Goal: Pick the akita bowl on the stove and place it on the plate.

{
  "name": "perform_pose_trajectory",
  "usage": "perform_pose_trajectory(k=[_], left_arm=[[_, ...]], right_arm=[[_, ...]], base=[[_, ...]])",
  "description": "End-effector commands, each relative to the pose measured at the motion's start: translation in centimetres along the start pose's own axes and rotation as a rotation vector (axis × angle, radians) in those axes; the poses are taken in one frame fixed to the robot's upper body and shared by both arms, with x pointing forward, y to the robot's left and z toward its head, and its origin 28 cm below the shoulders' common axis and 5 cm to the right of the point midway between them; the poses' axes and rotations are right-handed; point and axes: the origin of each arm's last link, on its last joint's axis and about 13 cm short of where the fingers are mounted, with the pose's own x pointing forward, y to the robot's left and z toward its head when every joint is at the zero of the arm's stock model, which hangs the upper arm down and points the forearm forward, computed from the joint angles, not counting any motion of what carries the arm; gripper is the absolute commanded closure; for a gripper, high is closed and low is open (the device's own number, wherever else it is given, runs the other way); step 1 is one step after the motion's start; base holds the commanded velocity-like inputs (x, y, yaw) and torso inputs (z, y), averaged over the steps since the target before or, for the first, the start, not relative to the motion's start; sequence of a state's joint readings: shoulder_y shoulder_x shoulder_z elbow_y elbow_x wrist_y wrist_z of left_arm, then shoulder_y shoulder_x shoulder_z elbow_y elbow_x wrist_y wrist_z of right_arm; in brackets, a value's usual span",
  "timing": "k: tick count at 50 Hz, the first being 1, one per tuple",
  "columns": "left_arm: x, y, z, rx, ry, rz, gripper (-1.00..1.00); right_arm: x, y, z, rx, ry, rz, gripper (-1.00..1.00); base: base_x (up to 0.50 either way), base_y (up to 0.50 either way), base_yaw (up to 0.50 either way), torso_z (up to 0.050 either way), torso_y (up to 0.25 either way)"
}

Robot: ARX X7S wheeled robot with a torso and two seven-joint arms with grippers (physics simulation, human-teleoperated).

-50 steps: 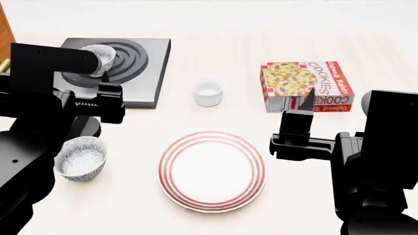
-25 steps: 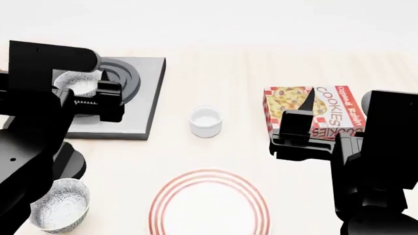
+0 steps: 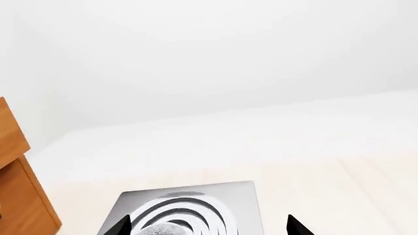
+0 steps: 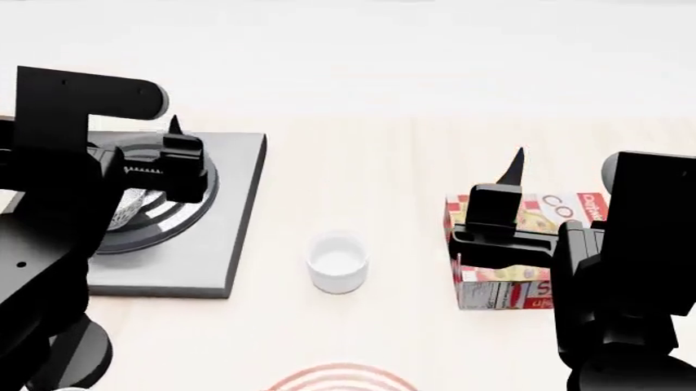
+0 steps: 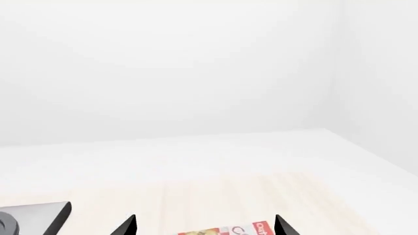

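akita bowl (image 4: 130,208): on stove (image 4: 234,212), largely behind the left arm.
left end effector (image 3: 207,226): spread, short of the bowl.
right end effector (image 5: 205,225): spread, empty, above the bench (image 4: 359,155).
plate (image 4: 339,379): cut by the 6 o'clock edge.

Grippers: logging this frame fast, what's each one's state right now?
Left gripper: open, empty, fingertips short of the akita bowl on the stove.
Right gripper: open, empty.

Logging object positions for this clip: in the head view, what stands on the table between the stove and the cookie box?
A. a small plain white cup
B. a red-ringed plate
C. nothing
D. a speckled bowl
A: the small plain white cup stands alone between the stove and the cookie box.
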State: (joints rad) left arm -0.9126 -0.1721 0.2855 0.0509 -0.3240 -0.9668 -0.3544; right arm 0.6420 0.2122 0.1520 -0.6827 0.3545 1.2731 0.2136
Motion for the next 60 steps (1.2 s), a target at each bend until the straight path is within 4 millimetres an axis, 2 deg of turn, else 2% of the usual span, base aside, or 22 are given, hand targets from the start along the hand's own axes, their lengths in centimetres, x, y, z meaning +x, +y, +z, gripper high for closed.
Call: perform_pose_trajectory(k=[1,25,30,33,35,36,44,46,48,53,60], left_arm=[[-0.1,-0.1,0.4,-0.021,-0.009,-0.017,-1.0],[-0.1,0.0,0.5,-0.022,-0.006,-0.017,-1.0],[0.8,0.8,3.5,-0.008,-0.017,-0.003,-1.0],[1.1,1.0,4.4,0.004,-0.014,-0.014,-1.0],[1.7,1.3,5.2,-0.081,0.031,-0.022,-1.0],[2.2,1.4,5.6,-0.019,0.004,0.005,-1.0],[3.6,1.5,7.4,-0.053,0.061,0.009,-1.0],[4.0,1.5,7.5,-0.112,0.104,0.021,-1.0],[4.3,1.3,7.6,-0.097,0.102,0.012,-1.0],[4.8,1.5,9.3,-0.151,0.121,0.007,-1.0],[5.4,1.7,9.5,-0.207,0.188,0.009,-1.0]], right_arm=[[0.0,-0.1,0.0,0.024,-0.002,-0.007,-1.0],[-0.1,0.0,0.2,0.027,-0.004,-0.004,-1.0],[0.0,-0.1,0.1,0.025,0.0,-0.009,-1.0],[0.0,-0.1,0.1,0.025,-0.001,-0.013,-1.0],[0.0,-0.1,0.0,0.025,-0.001,-0.013,-1.0],[0.0,-0.1,0.0,0.026,-0.003,-0.015,-1.0],[-0.1,-0.1,0.1,0.029,-0.008,-0.016,-1.0],[-0.1,-0.1,0.1,0.03,-0.006,-0.013,-1.0],[-0.1,-0.1,0.0,0.03,-0.009,-0.015,-1.0],[-0.1,-0.1,0.1,0.031,-0.011,-0.016,-1.0],[-0.1,-0.1,0.1,0.031,-0.012,-0.016,-1.0]], base=[[0.35,0.0,0.0,0.0,0.0],[0.34,0.0,0.0,0.0,0.0],[0.06,0.0,0.0,0.0,0.0],[0.0,0.0,0.0,0.0,0.0],[0.0,0.0,0.0,0.0,0.0],[0.0,0.0,0.0,0.0,0.0],[0.0,0.0,0.0,0.0,0.0],[0.0,0.0,0.0,0.0,0.0],[0.0,0.0,0.0,0.0,0.0],[0.0,0.0,0.0,0.0,0.0],[0.0,0.0,0.0,0.0,0.0]])
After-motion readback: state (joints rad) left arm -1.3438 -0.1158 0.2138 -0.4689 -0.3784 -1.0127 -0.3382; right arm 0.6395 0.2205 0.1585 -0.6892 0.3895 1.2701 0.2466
